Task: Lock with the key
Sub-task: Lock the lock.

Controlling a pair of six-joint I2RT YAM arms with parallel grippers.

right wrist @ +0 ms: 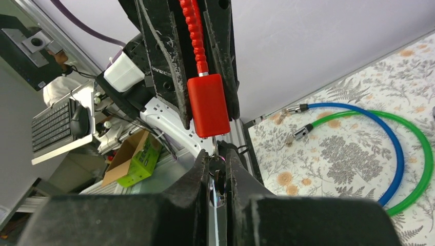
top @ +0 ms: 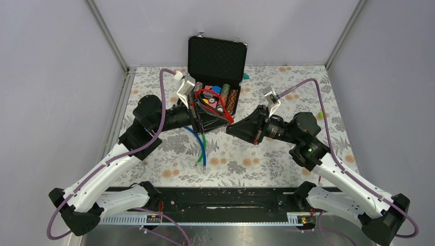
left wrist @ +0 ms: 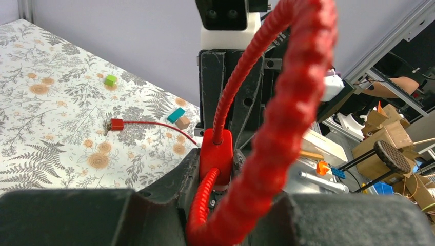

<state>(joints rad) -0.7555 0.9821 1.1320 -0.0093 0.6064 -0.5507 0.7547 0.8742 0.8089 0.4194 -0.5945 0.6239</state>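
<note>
Lock (right wrist: 208,105): smooth red block, clamped between left pincer (left wrist: 215,174) fingers, held off table. Ribbed red cable (left wrist: 297,97) loops from its top. Key (right wrist: 218,179): thin metal, pinched tight in right pincer (right wrist: 218,164), tip at lock's underside. Behind left pincer: black case (top: 215,54), lid upright, foam-lined, tray full of mixed coloured pieces. Beside right pincer: blue loop (right wrist: 400,159), green loop (right wrist: 429,159), on floral cloth (right wrist: 349,154).

An open case (top: 217,56) stands at the middle of the tabletop's (top: 287,159) far edge. Just before it, the left fingers (right wrist: 164,61) grip a cable lock (right wrist: 208,105). At its right, the right fingers (right wrist: 197,189) pinch a key (right wrist: 218,182). Two looped cables (top: 202,148) lie nearer the near edge.
</note>
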